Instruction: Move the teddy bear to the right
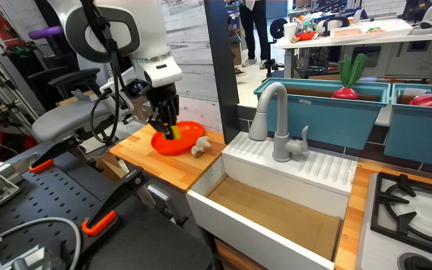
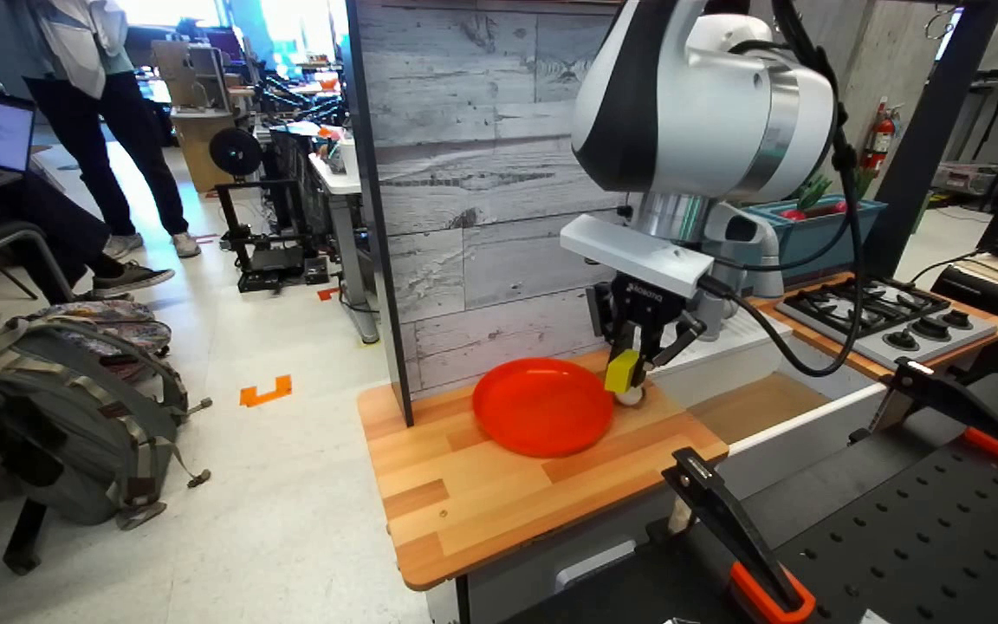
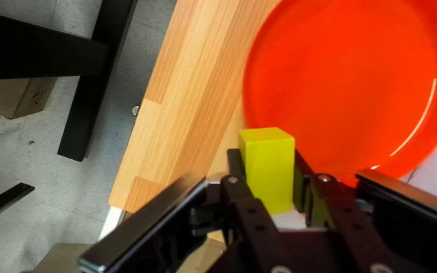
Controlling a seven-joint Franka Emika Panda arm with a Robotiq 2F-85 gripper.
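Observation:
The small beige teddy bear [image 1: 201, 144] sits on the wooden counter beside the red plate, on its sink side. In an exterior view, part of a pale shape, likely the bear [image 2: 631, 397], shows behind my gripper [image 2: 627, 364]. My gripper is shut on a yellow block [image 3: 268, 167], which it holds above the counter near the red plate's edge. The gripper [image 1: 171, 133] and the yellow block also show in both exterior views. In the wrist view, a pale patch shows between the fingers below the block; I cannot tell what it is.
The red plate [image 2: 542, 407] lies on the wooden counter [image 2: 482, 511] against a grey wood-pattern wall [image 2: 499, 260]. A white sink [image 1: 261, 228] with a grey faucet [image 1: 281, 123] adjoins the counter. A stove [image 1: 418, 213] stands beyond. Black clamps [image 1: 114, 198] grip the dark table.

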